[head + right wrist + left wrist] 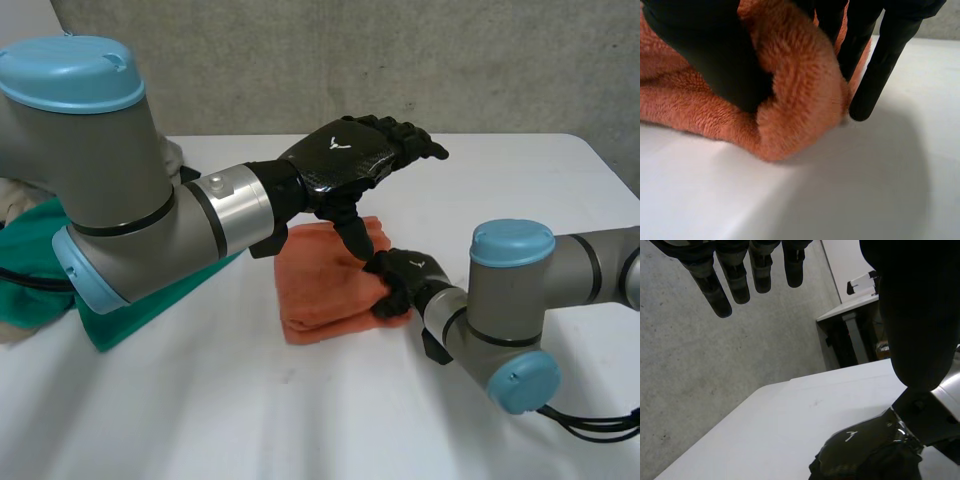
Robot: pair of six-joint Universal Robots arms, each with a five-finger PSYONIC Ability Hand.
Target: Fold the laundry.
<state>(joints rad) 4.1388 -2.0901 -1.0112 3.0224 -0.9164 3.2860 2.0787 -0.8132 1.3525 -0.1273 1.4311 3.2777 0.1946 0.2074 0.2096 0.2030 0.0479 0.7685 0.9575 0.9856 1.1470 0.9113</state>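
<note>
Orange towel (320, 285) folded, mid-table; right hand (405, 280) clamped on its right edge, left hand (345, 160) spread above it.

The towel lies in a thick folded stack near the middle of the white table (520, 190). In the right wrist view, the right hand's thumb (710, 55) and fingers (875, 70) pinch a rolled fold of the pile at the stack's right edge, down at the table surface. The left hand is raised over the towel's far side with its fingers (735, 280) straight and apart, gripping nothing; its thumb points down toward the towel top, contact not clear. A green cloth (30, 260) lies bunched at the table's left edge, under the left arm.
</note>
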